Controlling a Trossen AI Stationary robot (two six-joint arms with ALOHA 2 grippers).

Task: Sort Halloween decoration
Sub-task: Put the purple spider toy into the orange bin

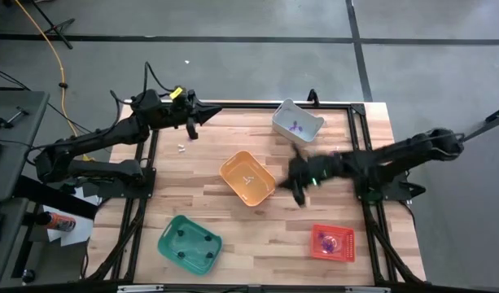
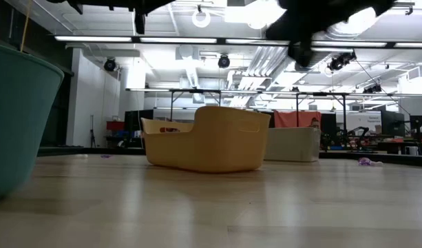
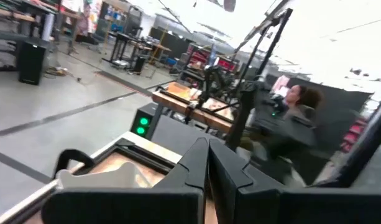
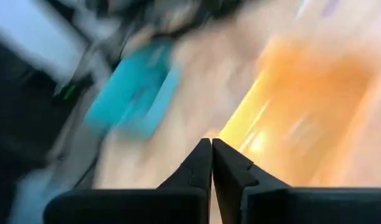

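Note:
My left gripper (image 1: 202, 116) hovers shut over the table's far left, pointing toward the grey bin (image 1: 298, 122), which holds purple trinkets (image 1: 295, 127). A whitish trinket (image 1: 181, 148) lies on the bare wood below the left gripper. My right gripper (image 1: 295, 185) is shut beside the orange bin (image 1: 247, 177), at its right. The orange bin holds whitish trinkets (image 1: 249, 178). In both wrist views the fingertips (image 3: 207, 163) (image 4: 211, 148) meet with nothing showing between them. A purple trinket (image 2: 365, 162) lies on the table toward the right in the low view.
A green bin (image 1: 190, 242) with dark pieces stands at the near left. A red bin (image 1: 332, 242) with purple pieces stands at the near right. Black frame bars (image 1: 359, 146) run along the table's sides. A person (image 3: 297, 99) sits in the room beyond the table.

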